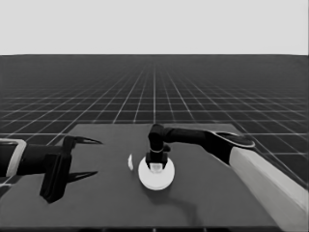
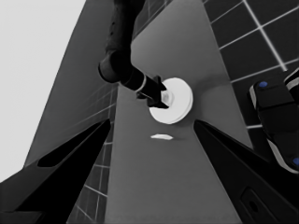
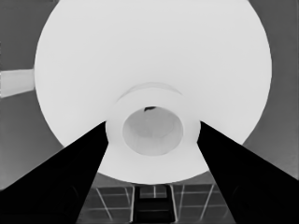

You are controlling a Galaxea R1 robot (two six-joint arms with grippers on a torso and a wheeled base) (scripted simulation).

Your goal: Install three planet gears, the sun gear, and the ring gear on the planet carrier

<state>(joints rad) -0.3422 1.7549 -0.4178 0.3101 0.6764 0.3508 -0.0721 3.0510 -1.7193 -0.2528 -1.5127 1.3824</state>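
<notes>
Right gripper: pointed straight down over the table's middle, fingers set on either side of the raised central hub of the larger round part, closed against that hub on both flanks as the right wrist view shows it; holding the part by the hub. Black forearm reaching in from the right, pale grey section filling the lower right corner of the head view.

Larger round part: white, thick, lying flat near the table's centre, directly beneath the right gripper; hub with a round centre hole seated between the two fingers. Whether resting on the table or just lifted, not discernible. Smaller round part and small toothed gears: not visible anywhere on the open table; whether beneath the larger part, not discernible.

Thin white piece: on the table just beside the larger round part, on its left side, apart from it by a narrow gap; clear of the right gripper's fingers.

Left gripper: over the table's left end, well apart from the white parts, fingers spread wide, nothing between them.

Table: dark, flat.

Dark machinery with small blue lights: past the table's edge, in the left wrist view only.
</notes>
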